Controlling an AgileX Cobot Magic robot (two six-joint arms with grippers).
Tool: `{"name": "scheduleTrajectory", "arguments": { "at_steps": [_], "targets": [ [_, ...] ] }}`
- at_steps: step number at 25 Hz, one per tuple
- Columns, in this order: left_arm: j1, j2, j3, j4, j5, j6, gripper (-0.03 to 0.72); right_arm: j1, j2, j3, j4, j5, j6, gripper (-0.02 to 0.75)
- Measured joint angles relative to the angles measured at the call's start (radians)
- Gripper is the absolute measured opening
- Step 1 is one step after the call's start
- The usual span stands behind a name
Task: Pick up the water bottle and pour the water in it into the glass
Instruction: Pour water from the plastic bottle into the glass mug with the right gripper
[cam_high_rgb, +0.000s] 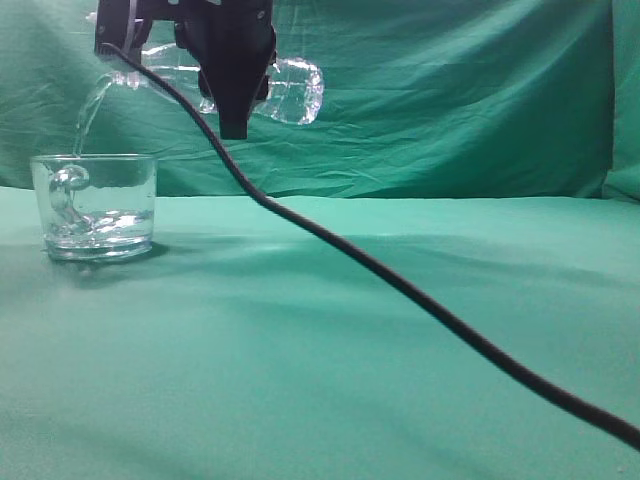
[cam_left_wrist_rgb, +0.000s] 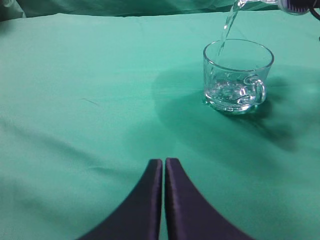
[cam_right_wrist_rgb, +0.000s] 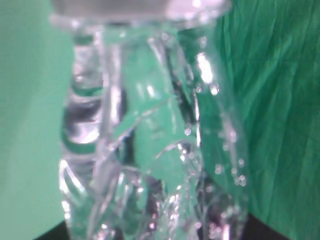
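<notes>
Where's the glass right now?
The glass stands on the green cloth at the exterior view's far left, directly under the tipped water bottle, whose stream of water falls into it.

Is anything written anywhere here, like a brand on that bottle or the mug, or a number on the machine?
No readable text in any view.
The tall clear plastic bottle, tipped on its side in the right claw, carries no label.
The short clear glass mug is plain.
The green cloth and the black cable show no markings.
</notes>
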Motion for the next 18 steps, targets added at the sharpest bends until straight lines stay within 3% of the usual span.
{"name": "scheduleTrajectory", "arguments": {
  "at_steps": [11, 18],
  "targets": [
    [0.000, 0.000, 0.000, 0.000, 0.000, 0.000, 0.000, 0.000, 0.000, 0.000, 0.320, 0.024, 0.039, 0.302],
    [0.000, 0.000, 0.000, 0.000, 0.000, 0.000, 0.000, 0.000, -0.053, 0.000, 0.393, 0.036, 0.407, 0.302]
  ]
}}
